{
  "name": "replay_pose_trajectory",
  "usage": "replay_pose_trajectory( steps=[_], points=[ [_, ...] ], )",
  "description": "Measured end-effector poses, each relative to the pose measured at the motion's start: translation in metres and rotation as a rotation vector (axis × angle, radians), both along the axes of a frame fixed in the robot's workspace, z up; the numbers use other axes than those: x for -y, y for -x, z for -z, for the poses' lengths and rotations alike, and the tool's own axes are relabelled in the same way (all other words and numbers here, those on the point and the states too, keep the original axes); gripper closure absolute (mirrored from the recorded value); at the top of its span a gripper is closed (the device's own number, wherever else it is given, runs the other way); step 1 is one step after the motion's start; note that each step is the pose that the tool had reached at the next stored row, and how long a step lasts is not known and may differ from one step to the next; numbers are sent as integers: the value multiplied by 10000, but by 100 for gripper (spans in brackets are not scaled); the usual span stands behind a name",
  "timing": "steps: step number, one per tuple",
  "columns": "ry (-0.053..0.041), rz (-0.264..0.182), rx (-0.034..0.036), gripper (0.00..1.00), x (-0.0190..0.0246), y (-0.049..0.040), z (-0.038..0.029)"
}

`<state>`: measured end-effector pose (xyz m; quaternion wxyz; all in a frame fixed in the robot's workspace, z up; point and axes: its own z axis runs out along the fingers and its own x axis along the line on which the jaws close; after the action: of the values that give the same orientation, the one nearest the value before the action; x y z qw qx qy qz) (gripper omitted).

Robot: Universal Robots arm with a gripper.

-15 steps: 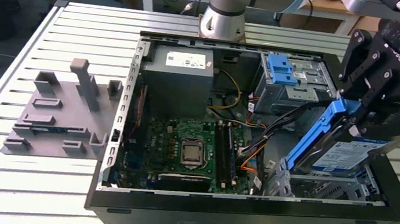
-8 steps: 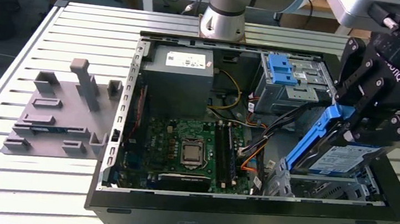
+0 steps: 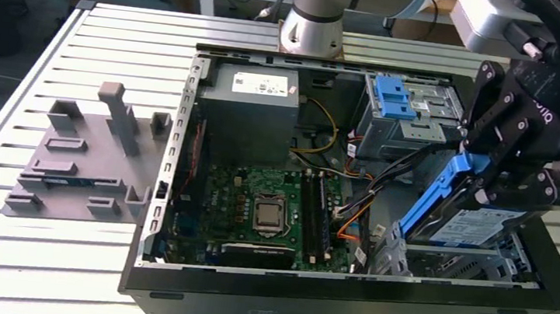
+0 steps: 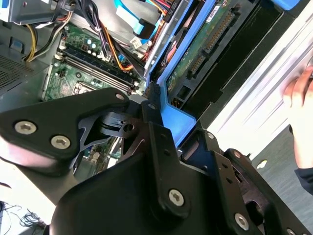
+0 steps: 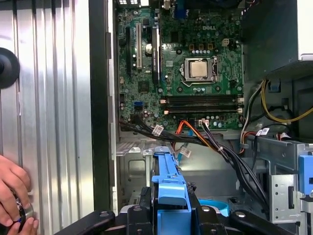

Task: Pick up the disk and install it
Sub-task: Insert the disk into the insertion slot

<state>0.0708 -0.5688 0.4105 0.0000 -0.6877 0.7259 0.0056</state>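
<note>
Disk (image 3: 465,227) is sitting between the fingers (image 3: 501,184), which are closing tight on it from both sides, pressing on its blue bracket. It is standing on edge and tilting, label side facing the exterior camera, over the bay in the near corner of the computer case (image 3: 347,309) at the exterior view's right. Whether its lower end is touching the bay's metal, I cannot tell; the case wall is cutting that off.

In the second wrist view the disk's (image 4: 205,39) green circuit side and connector are showing past the black fingers (image 4: 161,147); the linkage is covering the lower part of the bracket. In the first wrist view only the bracket's blue end (image 5: 168,196) is showing, with finger (image 5: 210,218) hardware on each side.

Count: one disk, one case lying open on the table (image 3: 41,257), one motherboard (image 3: 264,210) with one processor socket, one grey power supply box (image 3: 248,114), one drive cage (image 3: 410,112) with blue latches, one grey fixture (image 3: 87,160) standing apart on the table at the exterior view's left.

Cable bundles are crossing from the cage toward the board, hiding part of it.

A person's hand (image 5: 12,196) is resting on the table outside the case in the first wrist view, partly cut by the frame edge; what it is holding is hard to make out. A hand (image 4: 301,98) is also showing blurred in the second wrist view.
</note>
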Motion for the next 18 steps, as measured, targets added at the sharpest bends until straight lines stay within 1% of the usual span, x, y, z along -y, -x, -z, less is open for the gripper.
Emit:
replay_pose_trajectory(
  steps=[3,13,18],
  points=[
    [-1,0,0,64,0,0,22],
    [-1,0,1,64,0,0,34],
    [0,-1,0,64,0,0,69]
  ],
)
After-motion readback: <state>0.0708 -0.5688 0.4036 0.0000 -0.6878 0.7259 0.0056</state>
